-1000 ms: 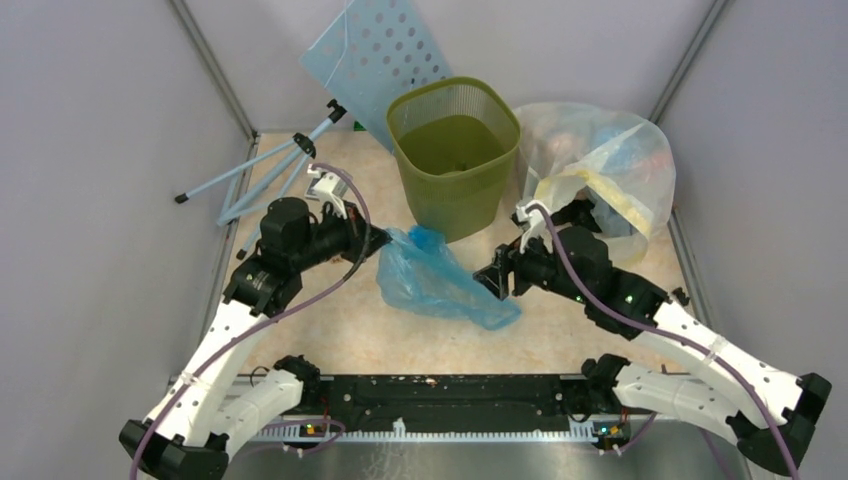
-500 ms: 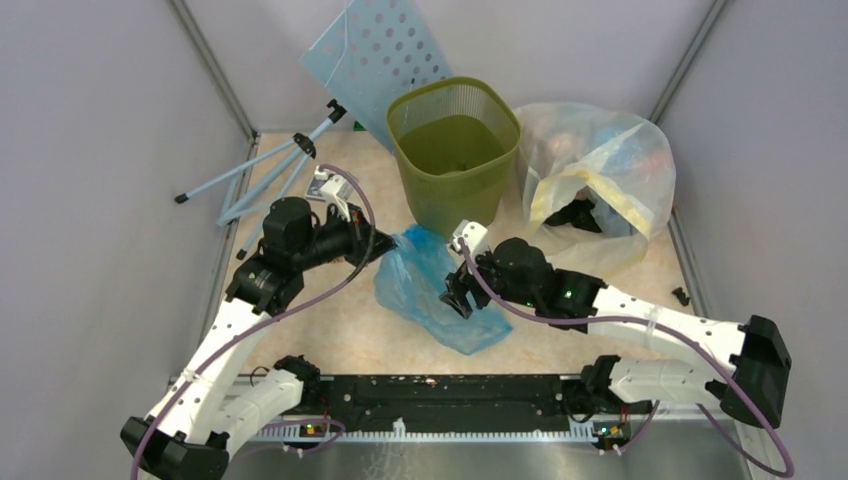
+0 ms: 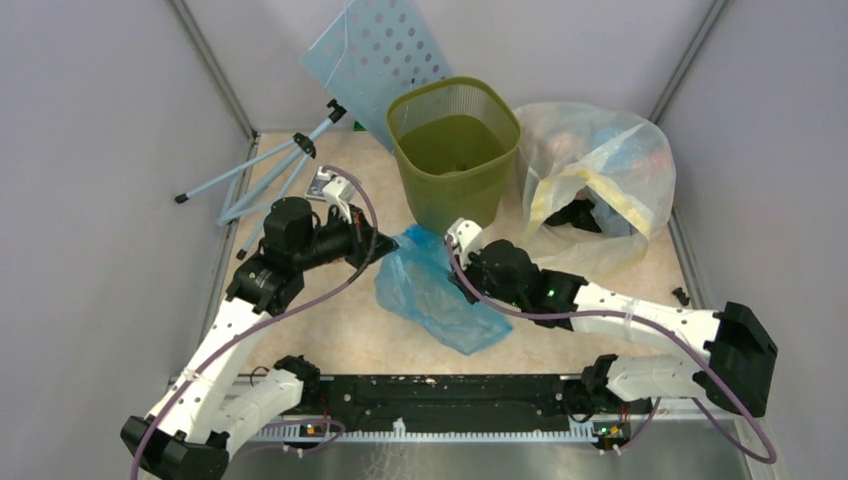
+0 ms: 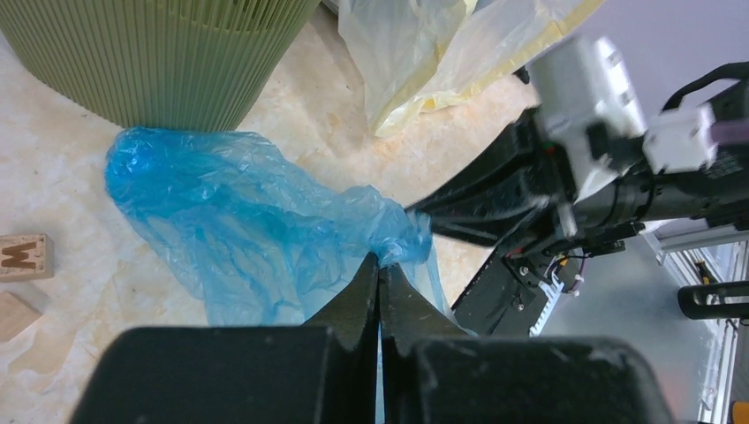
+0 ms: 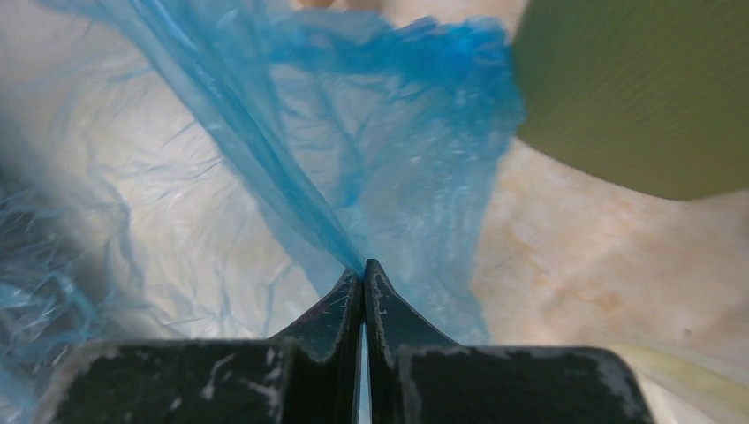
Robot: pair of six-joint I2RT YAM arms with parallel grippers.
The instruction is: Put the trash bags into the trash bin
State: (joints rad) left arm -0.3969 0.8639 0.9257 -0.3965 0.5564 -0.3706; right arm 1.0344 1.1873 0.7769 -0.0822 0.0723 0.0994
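Two pinches on your thin, crinkly blue trash bag (image 3: 432, 290): the left gripper (image 4: 380, 268) has its jaws pressed together on a wrinkled fold, and the right gripper (image 5: 363, 268) clamps a stretched pleat. The bag hangs crumpled over the mottled table (image 3: 340, 330), just near of the ribbed olive trash bin (image 3: 455, 150). The bin's rounded-square rim faces up. A clear yellowish bag (image 3: 600, 165) crowds its right side, and a perforated panel (image 3: 385, 50) leans behind it, far left.
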